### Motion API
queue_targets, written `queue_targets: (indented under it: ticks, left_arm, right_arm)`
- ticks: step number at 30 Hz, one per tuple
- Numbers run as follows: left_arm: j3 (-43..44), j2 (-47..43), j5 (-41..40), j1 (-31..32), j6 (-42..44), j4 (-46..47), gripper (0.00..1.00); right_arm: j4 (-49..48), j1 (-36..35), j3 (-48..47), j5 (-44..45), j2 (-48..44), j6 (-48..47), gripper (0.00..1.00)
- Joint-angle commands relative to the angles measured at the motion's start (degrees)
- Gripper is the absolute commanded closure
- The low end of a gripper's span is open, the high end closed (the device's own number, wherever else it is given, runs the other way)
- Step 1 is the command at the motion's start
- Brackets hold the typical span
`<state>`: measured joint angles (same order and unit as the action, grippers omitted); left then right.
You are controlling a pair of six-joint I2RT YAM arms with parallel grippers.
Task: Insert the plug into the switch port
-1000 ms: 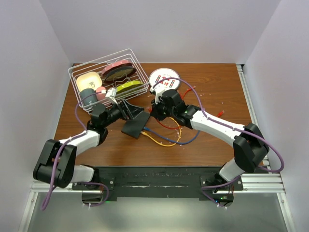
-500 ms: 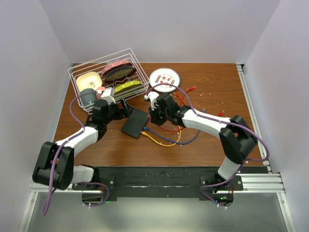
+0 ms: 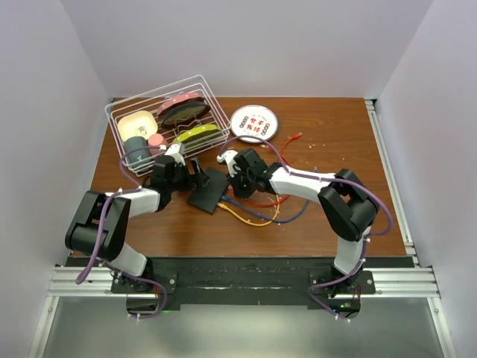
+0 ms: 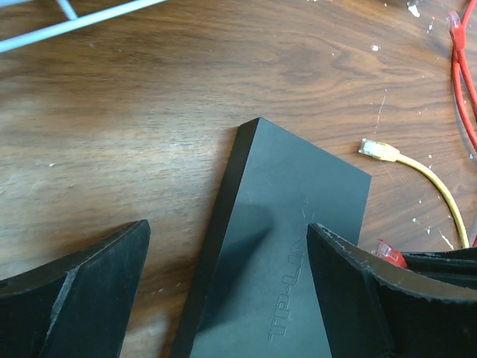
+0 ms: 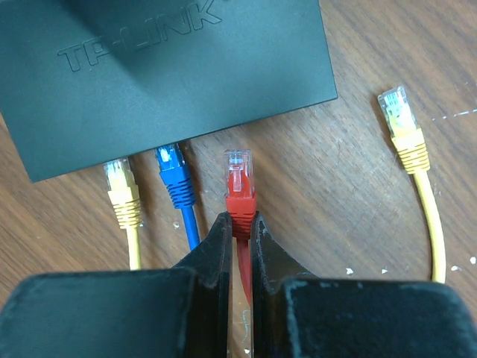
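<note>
Right gripper (image 5: 239,218) pinches the red plug (image 5: 238,179) by its boot, tip just short of the switch (image 5: 164,67) edge, beside the blue plug (image 5: 173,177) there. Farther on, the left gripper (image 4: 227,231) gapes wide over the switch's corner.

the switch (image 5: 186,67) is matte, probably plastic; the table (image 4: 112,134) scuffed wood grain; the plug (image 5: 240,190) glossy plastic, clear-tipped.

Bare tabletop (image 5: 313,171) between red plug (image 5: 239,183) and switch (image 5: 171,67) edge; blue plug (image 5: 173,175) just beside, loose yellow plug (image 5: 402,127) well apart.
</note>
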<state>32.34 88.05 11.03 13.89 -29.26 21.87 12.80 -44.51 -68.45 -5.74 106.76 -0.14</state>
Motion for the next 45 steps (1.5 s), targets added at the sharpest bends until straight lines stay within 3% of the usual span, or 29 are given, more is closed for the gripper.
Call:
queue_targets:
  ticks: [1,13,23,45]
  left_arm:
    - [2.29,1.42,2.76,-0.44,1.75,4.85,0.10]
    - [1.94,2.83,5.14,-0.44,1.22,5.82,0.13]
    - [1.85,3.44,6.20,-0.44,1.48,5.91,0.23]
    - [0.54,2.83,6.29,-0.44,1.31,5.82,0.23]
  right_arm:
    - [0.91,-0.05,-2.66,-0.06,0.82,-2.85,1.00]
    - [2.59,-0.05,-3.54,-0.94,4.24,-2.85,1.00]
    - [5.04,-0.14,-5.29,-2.17,4.42,-2.76,1.00]
    - [6.98,-0.93,-8.81,-3.14,5.91,-2.23,1.00]
